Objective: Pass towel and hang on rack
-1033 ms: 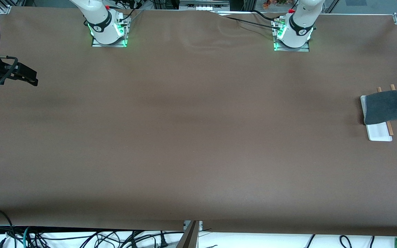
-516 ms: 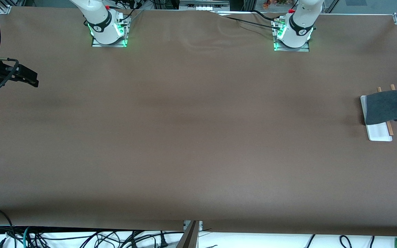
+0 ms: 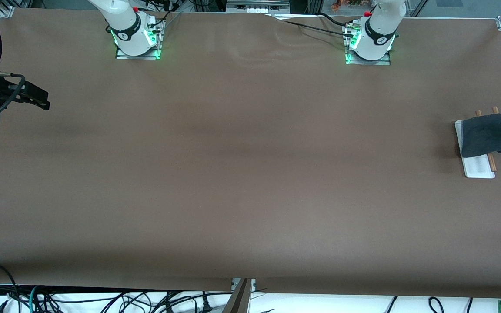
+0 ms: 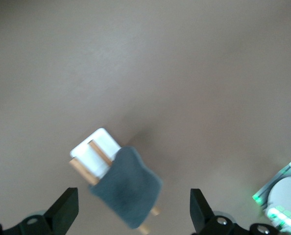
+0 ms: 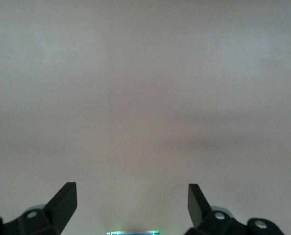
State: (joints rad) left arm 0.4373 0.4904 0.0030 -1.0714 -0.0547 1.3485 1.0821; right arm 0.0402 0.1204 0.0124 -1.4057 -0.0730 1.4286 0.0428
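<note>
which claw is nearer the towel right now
Left. The left claw hangs open above the towel on the rack; the right claw is open at the right arm's end.

no readable text, labels, brands or numbers anywhere

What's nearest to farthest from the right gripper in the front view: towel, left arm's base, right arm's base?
From the right gripper:
1. right arm's base, along the robots' edge.
2. left arm's base, same edge.
3. towel, on the rack, left arm's end.
</note>
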